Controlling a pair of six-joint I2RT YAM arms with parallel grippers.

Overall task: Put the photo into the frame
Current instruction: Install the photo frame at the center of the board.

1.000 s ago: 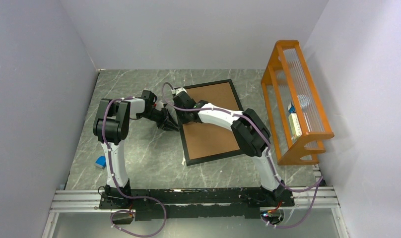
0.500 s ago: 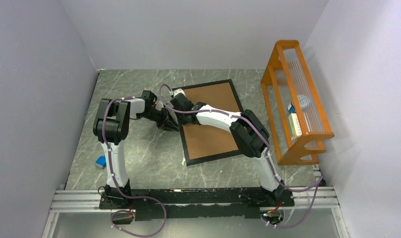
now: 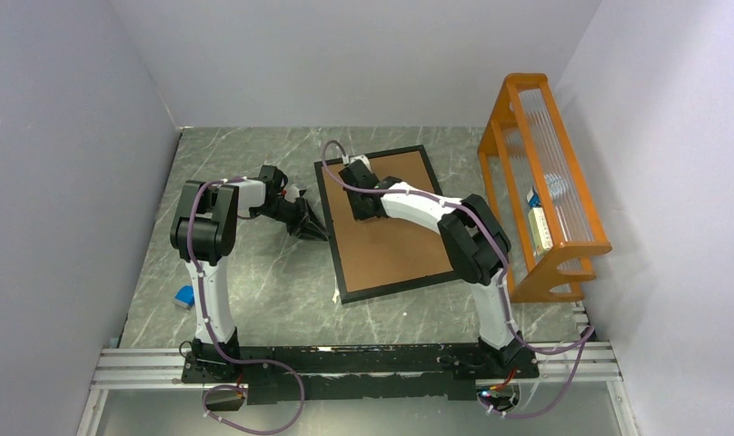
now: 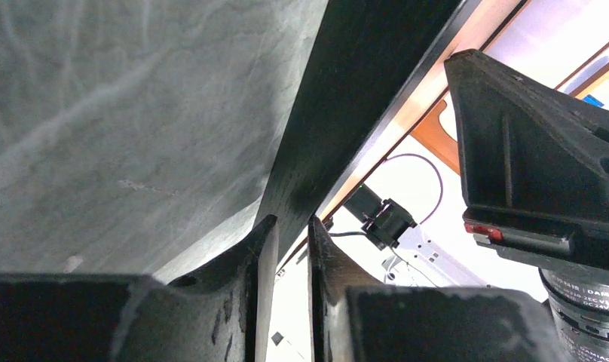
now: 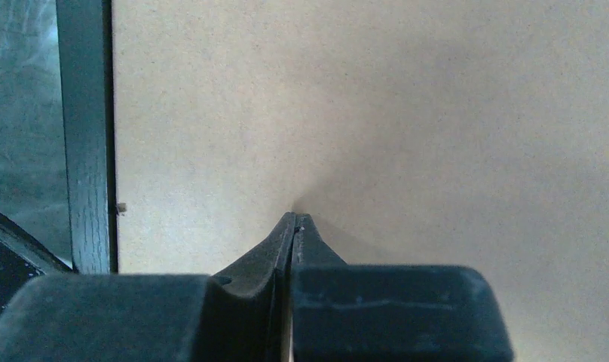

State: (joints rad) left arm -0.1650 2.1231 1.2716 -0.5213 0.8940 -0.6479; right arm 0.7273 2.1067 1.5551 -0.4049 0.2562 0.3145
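Observation:
The frame (image 3: 391, 288), thin and black, lies on the marble table with a brown backing board (image 3: 386, 241) filling it. My left gripper (image 3: 316, 232) is at the frame's left edge. In the left wrist view its fingers (image 4: 265, 234) are closed on the black frame bar (image 4: 354, 98), which runs up between them. My right gripper (image 3: 362, 211) stands over the upper left part of the board. It is shut with nothing between its tips (image 5: 294, 217), which touch the board (image 5: 399, 113) just right of the frame's bar (image 5: 87, 151). The photo is hidden.
An orange wooden rack (image 3: 545, 182) stands at the table's right side, close to the frame's right edge. A small blue object (image 3: 184, 295) lies near the left wall. Grey walls close in the table on three sides.
My right gripper moved from the frame's left edge up and to the right, onto the board, and its jaws shut. The left gripper and the frame stayed put.

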